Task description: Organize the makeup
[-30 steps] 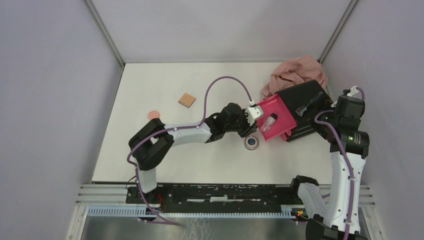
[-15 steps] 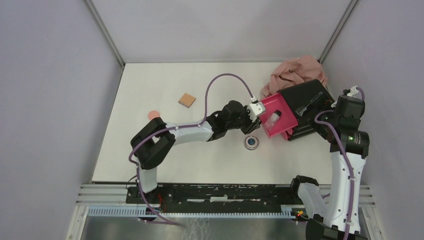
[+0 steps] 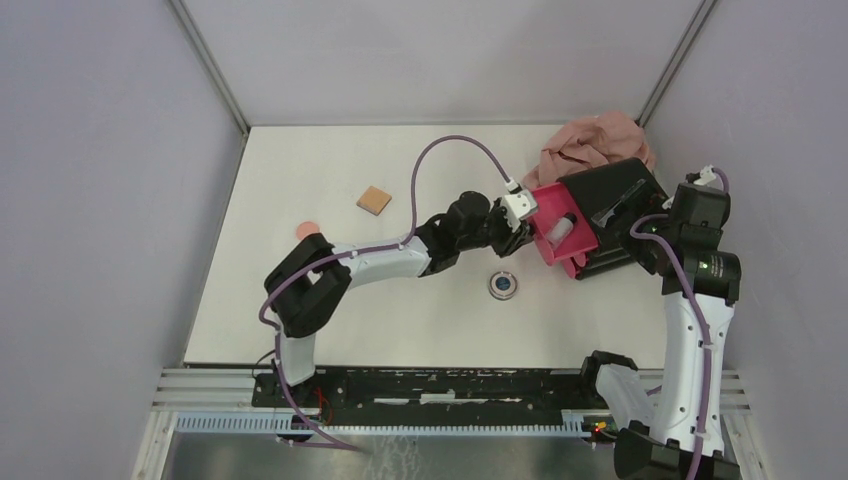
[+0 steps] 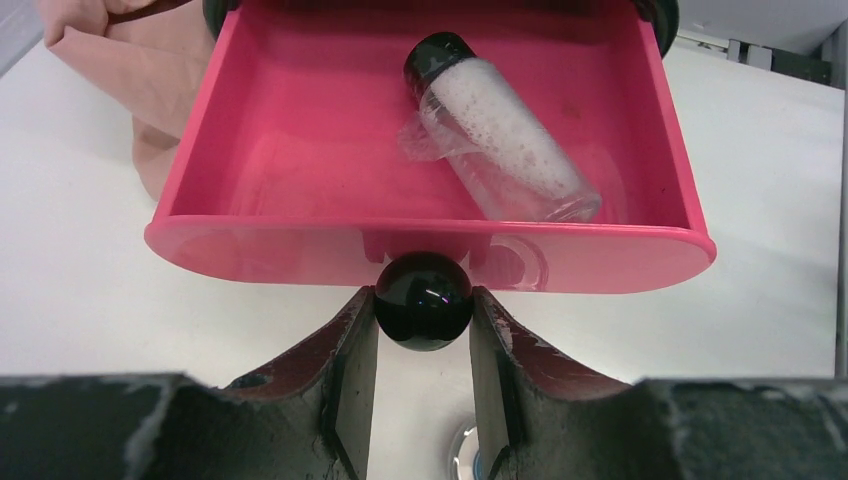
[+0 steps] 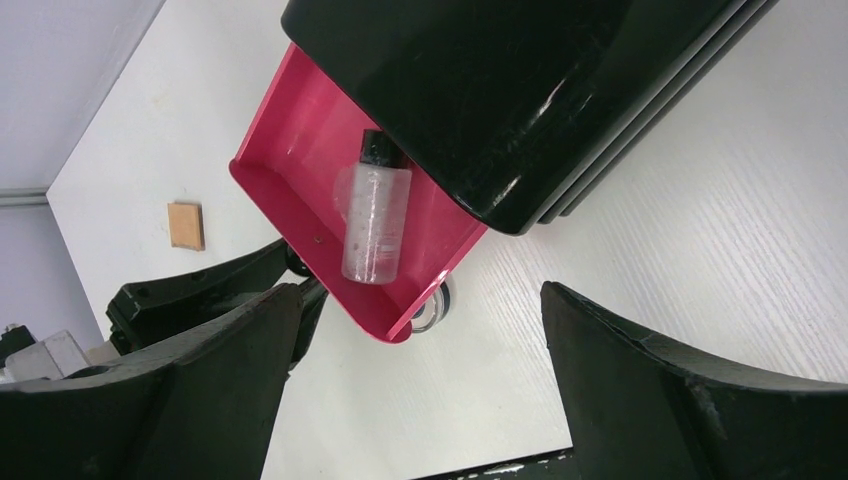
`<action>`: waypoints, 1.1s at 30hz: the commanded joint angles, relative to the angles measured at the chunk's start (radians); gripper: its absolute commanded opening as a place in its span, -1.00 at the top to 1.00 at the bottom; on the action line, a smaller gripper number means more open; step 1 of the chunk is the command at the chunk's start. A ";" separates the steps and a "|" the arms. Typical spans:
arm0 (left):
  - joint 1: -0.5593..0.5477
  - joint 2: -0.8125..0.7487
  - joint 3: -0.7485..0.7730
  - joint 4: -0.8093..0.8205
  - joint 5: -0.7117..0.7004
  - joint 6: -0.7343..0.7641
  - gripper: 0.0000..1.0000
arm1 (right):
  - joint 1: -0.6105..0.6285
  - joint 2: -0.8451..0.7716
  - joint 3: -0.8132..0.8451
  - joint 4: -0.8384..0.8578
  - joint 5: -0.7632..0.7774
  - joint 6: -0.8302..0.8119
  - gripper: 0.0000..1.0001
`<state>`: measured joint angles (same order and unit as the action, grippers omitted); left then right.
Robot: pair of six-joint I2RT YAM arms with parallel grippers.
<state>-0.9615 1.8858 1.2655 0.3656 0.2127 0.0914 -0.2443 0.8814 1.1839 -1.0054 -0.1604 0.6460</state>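
My left gripper (image 3: 527,225) is shut on the black knob (image 4: 423,312) of the magenta drawer (image 4: 300,250), which stands partly out of the black box (image 3: 610,210). The clear black-capped vial (image 4: 505,140) lies on its side in the drawer; it also shows in the top view (image 3: 561,226) and the right wrist view (image 5: 375,215). The round silver compact (image 3: 504,285) lies on the table just in front of the drawer. The tan square pad (image 3: 374,200) and the salmon puff (image 3: 308,229) lie far left. My right gripper (image 5: 420,290) is open and empty, beside the box. The orange sponges are out of view.
The pinkish-beige cloth (image 3: 590,145) is heaped behind the box at the back right corner. Walls enclose the table on the left, back and right. The left arm's purple cable (image 3: 450,160) arches over the table's middle.
My left gripper has moved right and away with the knob, sliding the drawer with the vial further into the box. The compact now lies uncovered. The right arm has barely moved.
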 commanded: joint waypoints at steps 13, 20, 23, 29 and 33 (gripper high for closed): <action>0.001 0.143 0.235 0.133 0.086 -0.124 0.36 | -0.003 0.005 -0.002 0.043 -0.046 0.001 -0.92; -0.001 0.208 0.317 0.125 0.107 -0.173 0.32 | -0.003 0.007 0.004 0.038 -0.048 0.003 -0.91; -0.001 0.242 0.357 0.127 0.121 -0.196 0.29 | -0.004 0.005 0.006 0.035 -0.051 0.003 -0.91; -0.006 0.319 0.479 0.050 0.108 -0.240 0.21 | -0.003 -0.002 0.009 0.020 -0.052 0.003 -0.91; -0.012 0.362 0.555 -0.001 0.107 -0.259 0.19 | -0.004 -0.004 0.019 0.007 -0.052 0.001 -0.91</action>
<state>-0.9661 2.2349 1.7096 0.3290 0.2996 -0.0971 -0.2443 0.8917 1.1797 -1.0073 -0.2062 0.6495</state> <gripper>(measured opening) 0.428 0.956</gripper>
